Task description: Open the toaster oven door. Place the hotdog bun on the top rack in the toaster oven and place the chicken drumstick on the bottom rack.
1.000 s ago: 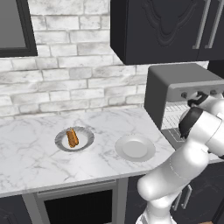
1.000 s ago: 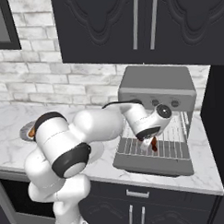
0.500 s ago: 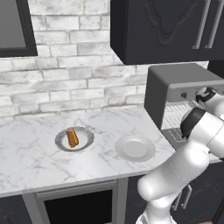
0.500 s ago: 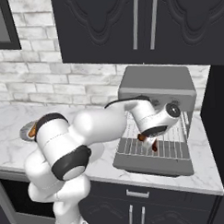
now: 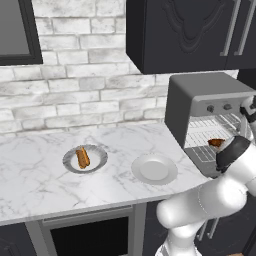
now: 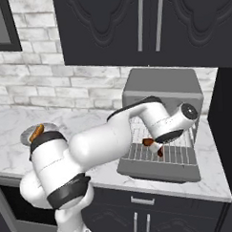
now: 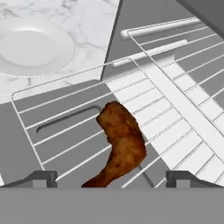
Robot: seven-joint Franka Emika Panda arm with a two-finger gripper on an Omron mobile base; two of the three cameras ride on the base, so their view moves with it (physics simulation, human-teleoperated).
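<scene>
The chicken drumstick (image 7: 120, 146) lies loose on the pulled-out rack (image 7: 65, 122) between wide-spread jaws; an empty white plate (image 7: 30, 46) sits at ten o'clock on the worktop (image 7: 65, 13).

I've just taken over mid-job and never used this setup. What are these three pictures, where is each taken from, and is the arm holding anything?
The machine is a white robot arm with a two-finger gripper. Two pictures come from cameras on its base, behind it to the left and right; the third looks along the gripper. On the marbled white counter a small grey plate holds the orange-tan hotdog bun; beside it is an empty white plate. The boxy dark grey toaster oven stands with its door folded down. The curved reddish-brown chicken drumstick lies on a pulled-out wire rack. The gripper is open, holding nothing.
</scene>
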